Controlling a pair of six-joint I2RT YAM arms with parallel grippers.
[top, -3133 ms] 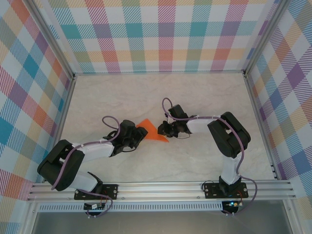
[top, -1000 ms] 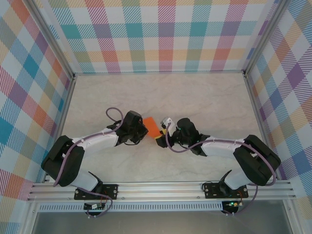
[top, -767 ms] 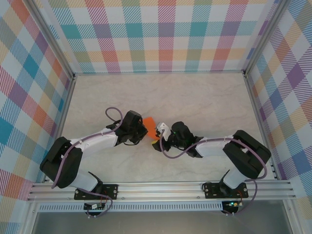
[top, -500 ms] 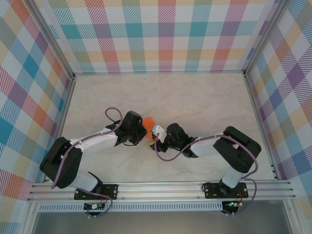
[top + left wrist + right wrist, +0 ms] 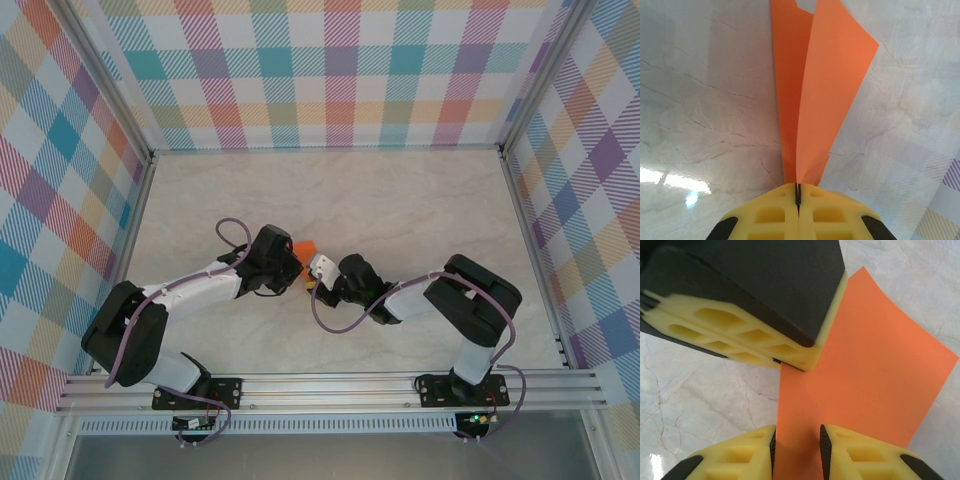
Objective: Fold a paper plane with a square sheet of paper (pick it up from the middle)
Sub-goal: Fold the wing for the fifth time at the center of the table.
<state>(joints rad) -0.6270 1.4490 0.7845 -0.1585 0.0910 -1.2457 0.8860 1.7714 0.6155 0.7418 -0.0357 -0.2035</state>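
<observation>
Orange paper (image 5: 815, 100), folded and pointing straight away from the left hand (image 5: 798, 192), is pinched tight by it near the middle of the table (image 5: 420, 200), and one edge is found between the spread fingers of the right hand (image 5: 796, 445), not squeezed yet.

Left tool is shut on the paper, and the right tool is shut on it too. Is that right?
Not quite. The left tool is shut on the paper, but the right tool is open. The right wrist view shows its jaws standing apart with the paper passing between them, unpinched.
</observation>
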